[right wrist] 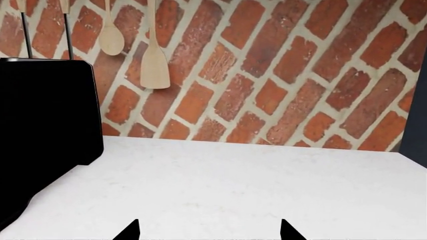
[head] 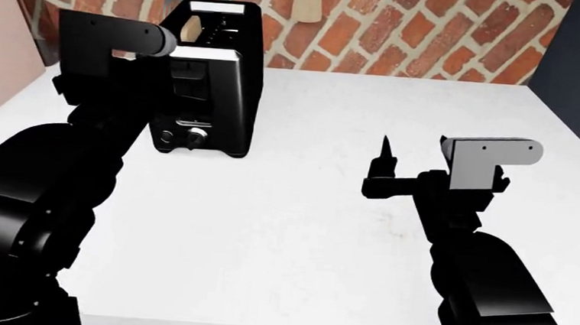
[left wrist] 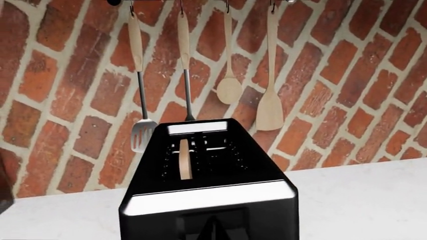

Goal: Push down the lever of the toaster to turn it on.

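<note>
Meanwhile left arm (head: pixel 101 96) reaches against the toaster (head: pixel 219 73); right tool (head: pixel 413 160) open.

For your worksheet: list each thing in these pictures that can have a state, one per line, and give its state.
toaster: upright on the white counter, a slice of bread in one slot.
lever: hidden behind the left arm, position cannot be told.
left end effector: against the toaster.
right end effector: open, empty, above the counter.
utensils: hanging on the brick wall.
</note>
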